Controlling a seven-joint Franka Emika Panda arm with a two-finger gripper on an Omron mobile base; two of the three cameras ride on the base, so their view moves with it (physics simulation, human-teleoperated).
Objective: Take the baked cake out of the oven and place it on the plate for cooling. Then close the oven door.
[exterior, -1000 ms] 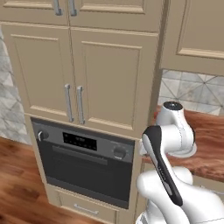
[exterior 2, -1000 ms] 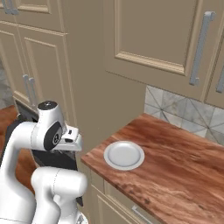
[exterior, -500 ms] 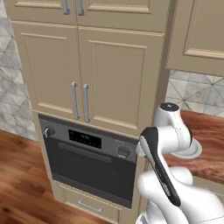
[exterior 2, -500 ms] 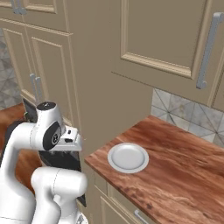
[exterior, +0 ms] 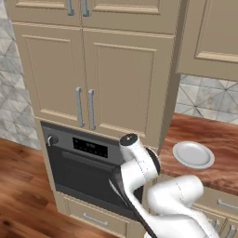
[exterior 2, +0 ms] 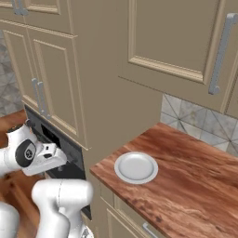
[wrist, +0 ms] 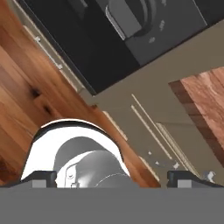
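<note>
Oven door (exterior: 90,179) at your left is shut, cake not visible, presumably inside the oven (exterior: 79,148), so nothing is done yet. Gripper (wrist: 111,177) is open and empty, and the bare plate (exterior: 193,154) waits on the table (exterior: 218,144) at right

Wooden counter (exterior 2: 195,186) with 1 plate (exterior 2: 136,167)

Oven (exterior: 88,172) interior behind shut door
</note>
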